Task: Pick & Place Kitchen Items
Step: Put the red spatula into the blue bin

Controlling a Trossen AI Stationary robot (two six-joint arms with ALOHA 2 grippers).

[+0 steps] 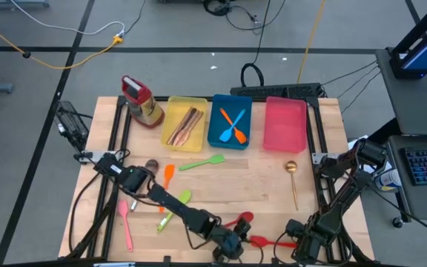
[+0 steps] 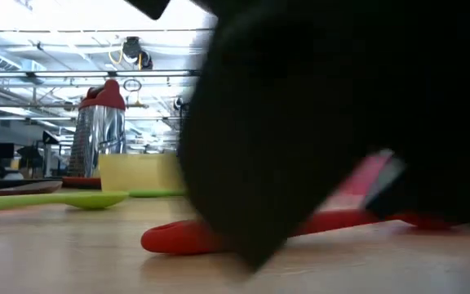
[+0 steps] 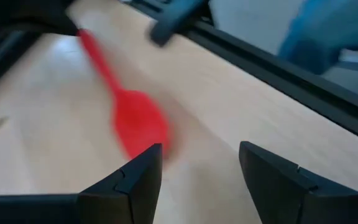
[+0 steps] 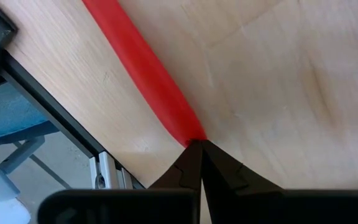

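Note:
A red spatula (image 1: 262,241) lies near the table's near edge, its blade (image 3: 138,124) toward the left and its handle toward the right. My right gripper (image 1: 300,241) is shut on the handle's end. My left gripper (image 1: 232,246) is open and empty, just left of the blade; its fingers (image 3: 135,180) stand short of it. A red spoon (image 1: 243,219) lies on the table just beyond. In the low view a dark gripper body hides the middle of the spatula (image 2: 178,237). My right gripper pinches the free end of the red spatula's handle (image 4: 188,132) between its two fingertips. The handle runs straight away from the fingertips, along them. The blade (image 2: 178,237) rests on the table, and the handle rises slightly toward the gripper.
At the far side stand a yellow tray (image 1: 185,126) with wooden spoons, a blue tray (image 1: 232,126) with an orange and a blue spatula, a pink tray (image 1: 285,124) and a red-capped bottle (image 1: 143,100). Green (image 1: 202,162), orange (image 1: 167,178), pink (image 1: 127,222) and gold (image 1: 293,182) utensils lie on the table.

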